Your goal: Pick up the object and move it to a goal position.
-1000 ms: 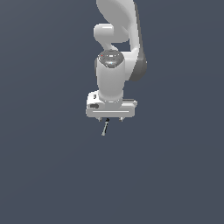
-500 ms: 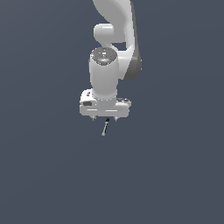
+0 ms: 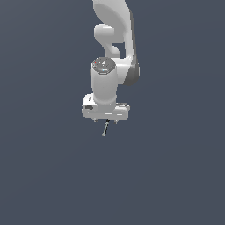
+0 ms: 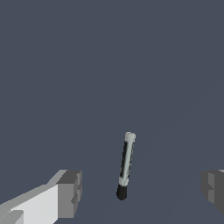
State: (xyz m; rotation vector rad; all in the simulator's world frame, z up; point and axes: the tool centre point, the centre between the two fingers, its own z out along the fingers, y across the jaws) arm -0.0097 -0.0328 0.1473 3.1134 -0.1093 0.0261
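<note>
I see the stick (image 4: 125,166) lying on the flat grey floor (image 3: 52,176), pale along its length with a dark end, directly below the gripper (image 3: 105,121). My gripper's fingers (image 4: 70,194) are spread wide, one either side of the stick, touching nothing.

Your arm (image 3: 115,39) hangs down from the top centre of the exterior view, wrist vertical. The gripper (image 3: 105,120) points straight down at mid-frame, its fingers (image 4: 69,193) spread wide, holding nothing.
</note>
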